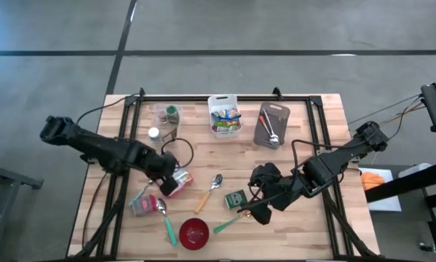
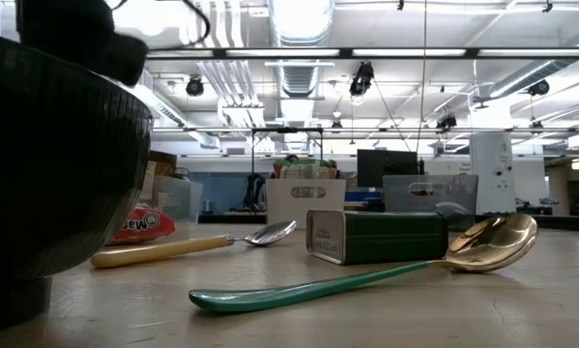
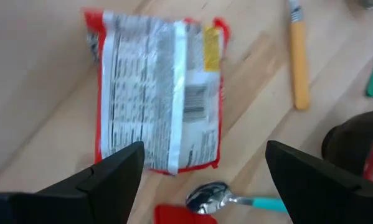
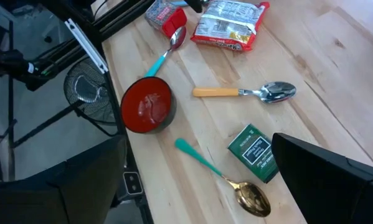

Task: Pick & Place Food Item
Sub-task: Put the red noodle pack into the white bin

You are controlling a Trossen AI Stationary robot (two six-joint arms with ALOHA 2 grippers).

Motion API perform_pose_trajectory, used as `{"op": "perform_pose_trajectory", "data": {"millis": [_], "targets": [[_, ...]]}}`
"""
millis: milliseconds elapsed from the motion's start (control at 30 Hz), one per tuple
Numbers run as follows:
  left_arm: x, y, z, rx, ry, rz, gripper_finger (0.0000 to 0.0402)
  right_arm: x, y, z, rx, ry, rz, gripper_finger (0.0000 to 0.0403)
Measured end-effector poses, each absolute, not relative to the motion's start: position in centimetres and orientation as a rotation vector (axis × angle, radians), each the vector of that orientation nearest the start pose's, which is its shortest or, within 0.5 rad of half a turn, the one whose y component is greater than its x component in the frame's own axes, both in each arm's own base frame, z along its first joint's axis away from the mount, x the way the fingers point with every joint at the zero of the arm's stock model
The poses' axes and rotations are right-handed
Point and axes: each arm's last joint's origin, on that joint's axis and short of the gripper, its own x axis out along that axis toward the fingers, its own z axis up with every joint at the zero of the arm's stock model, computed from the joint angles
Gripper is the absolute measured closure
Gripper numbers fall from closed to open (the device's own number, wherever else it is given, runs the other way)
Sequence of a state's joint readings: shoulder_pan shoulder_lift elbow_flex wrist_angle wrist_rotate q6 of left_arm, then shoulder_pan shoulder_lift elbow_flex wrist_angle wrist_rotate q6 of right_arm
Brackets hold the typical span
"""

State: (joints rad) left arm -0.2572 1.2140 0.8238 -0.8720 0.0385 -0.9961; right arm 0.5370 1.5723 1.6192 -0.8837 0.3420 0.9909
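The wooden table [image 1: 327, 124] carries everything. On it, the red and white food packet [image 3: 158, 93] lies flat, printed back upward, on the left half, directly below the left gripper [image 3: 202, 171], whose 2 fingers are spread wide with nothing between them. It looks like a light, soft foil pouch: crinkly, slippery, likely to buckle or slide if pinched at a corner. I would judge the best hold to be across its narrow width near the middle, fingers straddling both long edges, pressing gently so the contents are not crushed.

The right gripper [image 4: 192, 186] waits over the table's right front, fingers also spread and empty, above the green tin [image 4: 257, 152].

The high and low views show the white basket [image 1: 224, 116] at the table's far edge, a likely drop place, though the task does not say. Both wrist views show the packet's label side and centre seam. The right wrist view shows the red bowl [image 4: 147, 104], the yellow-handled spoon [image 4: 245, 93] and the green-handled gold spoon [image 4: 226, 177] lying apart from the packet. The low view hides most of the packet behind the bowl, showing just a red corner.
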Motion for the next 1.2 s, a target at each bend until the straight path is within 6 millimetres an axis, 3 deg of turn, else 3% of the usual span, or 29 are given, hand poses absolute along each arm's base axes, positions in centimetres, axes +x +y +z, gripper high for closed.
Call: {"op": "perform_pose_trajectory", "data": {"millis": [167,533,1000,1200], "targets": [[19.5,-5.2,20.9,-0.705,1.303,0.363,0.0073,28.4,16.0,36.8,0.592,0.762,-0.201,0.0005],[19.0,-5.0,18.9,-0.600,1.311,0.322,0.0169,28.4,16.0,36.8,0.576,0.760,-0.199,0.0005],[21.3,-5.3,16.9,-0.407,1.381,0.339,0.0125,28.4,16.0,36.7,0.572,0.761,-0.204,0.0005],[21.6,-5.3,16.6,-0.351,1.392,0.312,0.0142,28.4,16.0,36.7,0.579,0.761,-0.206,0.0005]]}}
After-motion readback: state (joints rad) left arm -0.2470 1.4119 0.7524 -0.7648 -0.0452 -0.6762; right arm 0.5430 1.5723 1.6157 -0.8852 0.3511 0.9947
